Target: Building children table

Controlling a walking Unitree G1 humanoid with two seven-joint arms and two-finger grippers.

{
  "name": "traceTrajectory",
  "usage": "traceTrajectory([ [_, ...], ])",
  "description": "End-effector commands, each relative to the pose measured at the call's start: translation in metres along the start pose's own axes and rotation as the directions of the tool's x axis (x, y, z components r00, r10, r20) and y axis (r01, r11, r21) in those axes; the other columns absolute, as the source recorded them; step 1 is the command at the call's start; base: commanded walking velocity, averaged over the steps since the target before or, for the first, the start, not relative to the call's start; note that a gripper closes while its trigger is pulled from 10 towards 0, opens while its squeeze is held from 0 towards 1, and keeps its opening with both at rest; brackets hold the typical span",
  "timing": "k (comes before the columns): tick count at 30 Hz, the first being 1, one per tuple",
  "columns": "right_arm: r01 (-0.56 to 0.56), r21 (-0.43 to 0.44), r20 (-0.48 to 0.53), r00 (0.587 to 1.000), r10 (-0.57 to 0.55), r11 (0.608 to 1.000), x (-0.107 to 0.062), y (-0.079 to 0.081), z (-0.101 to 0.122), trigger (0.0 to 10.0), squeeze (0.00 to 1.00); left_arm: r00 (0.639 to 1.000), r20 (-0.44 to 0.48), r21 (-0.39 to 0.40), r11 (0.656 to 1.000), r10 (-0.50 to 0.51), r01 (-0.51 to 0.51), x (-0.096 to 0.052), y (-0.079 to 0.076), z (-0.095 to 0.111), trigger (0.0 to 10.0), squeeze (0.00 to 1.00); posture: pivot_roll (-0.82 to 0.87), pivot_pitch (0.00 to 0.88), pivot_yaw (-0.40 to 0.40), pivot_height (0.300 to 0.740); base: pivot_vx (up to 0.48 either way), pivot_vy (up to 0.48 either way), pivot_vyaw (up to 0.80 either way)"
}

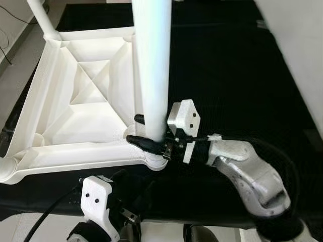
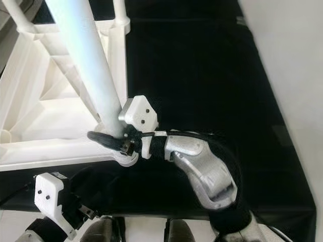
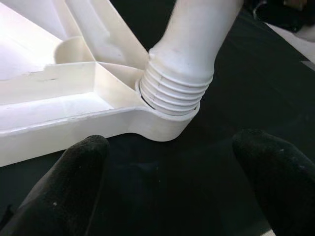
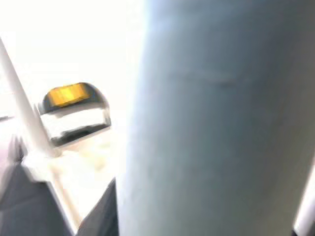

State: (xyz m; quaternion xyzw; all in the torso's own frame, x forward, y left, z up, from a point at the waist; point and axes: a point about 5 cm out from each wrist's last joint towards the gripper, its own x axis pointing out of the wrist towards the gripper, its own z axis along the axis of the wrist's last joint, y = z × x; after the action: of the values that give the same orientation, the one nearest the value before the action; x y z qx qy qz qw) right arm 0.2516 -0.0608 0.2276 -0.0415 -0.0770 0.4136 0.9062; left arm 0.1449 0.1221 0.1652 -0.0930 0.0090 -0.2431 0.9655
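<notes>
Left eye view: we see the white moulded-plastic children's table top (image 1: 75, 101) lying upside down on a black cloth-covered surface (image 1: 232, 75), its ribbed underside facing up. A white cylindrical plastic table leg (image 1: 151, 65) stands upright in the corner socket (image 1: 154, 160) nearest the robot. The right gripper (image 1: 146, 132) reaches in from the right, its two black fingers clamped on the leg just above the socket. The left gripper's white wrist housing (image 1: 97, 201) sits low, near the table's front edge.

Right eye view: we see the same grip, one finger (image 2: 103, 137) wrapping the leg's base; a second leg (image 2: 120, 12) stands at the far corner.

Left wrist view: we see the left gripper (image 3: 172, 182) with its fingers spread apart, holding nothing, facing the socket, where the leg's threaded end (image 3: 170, 93) still shows several ridges above the rim.

Right wrist view: we see the leg blurred, very close to the camera.
</notes>
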Motion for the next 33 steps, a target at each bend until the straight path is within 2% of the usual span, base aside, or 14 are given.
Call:
traceTrajectory([
  [1, 0.185, 0.002, -0.218, 0.959, -0.18, 0.983, -0.012, -0.014, -0.038, 10.0, 0.0, 1.0, -0.028, -0.008, 1.0, 0.014, -0.014, -0.002, 0.001, -0.006, 10.0, 0.0, 0.07, 0.316, -0.007, 0.74, 0.0, 0.0, 0.0],
  [11, 0.211, 0.001, -0.17, 0.963, -0.208, 0.978, -0.004, -0.009, -0.037, 10.0, 0.0, 0.999, -0.025, 0.007, 1.0, 0.031, -0.031, -0.001, 0.008, -0.006, 10.0, 0.0, 0.08, 0.289, 0.002, 0.74, 0.0, 0.0, 0.0],
  [12, 0.22, 0.001, -0.167, 0.962, -0.217, 0.975, -0.002, -0.009, -0.038, 10.0, 0.0, 0.999, -0.023, 0.02, 0.999, 0.035, -0.034, -0.001, 0.01, -0.005, 10.0, 0.0, 0.08, 0.283, 0.005, 0.74, 0.0, 0.0, 0.0],
  [14, 0.233, -0.022, -0.136, 0.963, -0.234, 0.972, 0.002, -0.012, -0.034, 10.0, 0.0, 0.997, 0.0, 0.126, 0.989, 0.083, -0.082, 0.005, 0.025, 0.007, 10.0, 0.0, 0.08, 0.268, 0.005, 0.74, 0.0, 0.0, 0.0],
  [15, 0.233, -0.022, -0.136, 0.963, -0.234, 0.972, 0.002, -0.012, -0.034, 10.0, 0.0, 0.997, 0.0, 0.126, 0.989, 0.083, -0.082, 0.005, 0.025, 0.007, 10.0, 0.0, 0.08, 0.268, 0.005, 0.74, 0.0, 0.0, 0.0],
  [17, 0.22, -0.043, -0.107, 0.969, -0.223, 0.975, 0.005, -0.014, -0.031, 10.0, 0.0, 0.994, 0.074, 0.162, 0.982, 0.081, -0.092, 0.014, 0.036, 0.029, 10.0, 0.0, 0.08, 0.261, 0.002, 0.74, 0.0, 0.0, 0.0],
  [20, 0.192, -0.062, -0.085, 0.977, -0.197, 0.979, 0.01, -0.017, -0.029, 10.0, 0.0, 0.98, 0.185, 0.131, 0.99, -0.073, 0.049, 0.03, 0.029, 0.067, 10.0, 0.0, 0.08, 0.241, -0.004, 0.74, 0.0, 0.0, 0.0],
  [24, 0.19, -0.065, -0.078, 0.978, -0.194, 0.98, 0.013, -0.019, -0.029, 10.0, 0.0, 0.96, 0.231, 0.128, 0.983, -0.156, 0.129, 0.034, 0.023, 0.083, 10.0, 0.0, 0.08, 0.238, -0.004, 0.74, 0.0, 0.0, 0.0],
  [25, 0.189, -0.066, -0.061, 0.979, -0.193, 0.98, 0.016, -0.024, -0.028, 10.0, 0.0, 0.903, 0.273, 0.148, 0.942, -0.33, 0.3, 0.035, 0.011, 0.107, 10.0, 0.0, 0.08, 0.219, 0.001, 0.74, 0.0, 0.0, 0.0],
  [26, 0.189, -0.066, -0.061, 0.979, -0.193, 0.98, 0.016, -0.024, -0.028, 10.0, 0.0, 0.903, 0.273, 0.148, 0.942, -0.33, 0.3, 0.035, 0.011, 0.107, 10.0, 0.0, 0.08, 0.219, 0.001, 0.74, 0.0, 0.0, 0.0],
  [27, 0.197, -0.059, -0.049, 0.979, -0.2, 0.979, 0.018, -0.027, -0.027, 10.0, 0.0, 0.873, 0.283, 0.167, 0.917, -0.397, 0.362, 0.036, 0.006, 0.117, 10.0, 0.0, 0.08, 0.216, 0.004, 0.74, 0.0, 0.0, 0.0],
  [28, 0.197, -0.059, -0.049, 0.979, -0.2, 0.979, 0.018, -0.027, -0.027, 10.0, 0.0, 0.873, 0.283, 0.167, 0.917, -0.397, 0.362, 0.036, 0.006, 0.117, 10.0, 0.0, 0.08, 0.216, 0.004, 0.74, 0.0, 0.0, 0.0],
  [31, 0.186, 0.019, 0.025, 0.982, -0.186, 0.982, 0.02, -0.027, -0.024, 10.0, 0.0, 0.81, 0.321, 0.212, 0.87, -0.492, 0.445, 0.046, 0.003, 0.143, 10.0, 0.0, 0.09, 0.208, 0.015, 0.74, 0.0, 0.0, 0.0],
  [33, 0.174, 0.029, 0.043, 0.984, -0.176, 0.984, 0.021, -0.026, -0.023, 10.0, 0.0, 0.799, 0.327, 0.221, 0.863, -0.505, 0.455, 0.049, 0.003, 0.148, 10.0, 0.0, 0.09, 0.206, 0.018, 0.74, 0.0, 0.0, 0.0],
])
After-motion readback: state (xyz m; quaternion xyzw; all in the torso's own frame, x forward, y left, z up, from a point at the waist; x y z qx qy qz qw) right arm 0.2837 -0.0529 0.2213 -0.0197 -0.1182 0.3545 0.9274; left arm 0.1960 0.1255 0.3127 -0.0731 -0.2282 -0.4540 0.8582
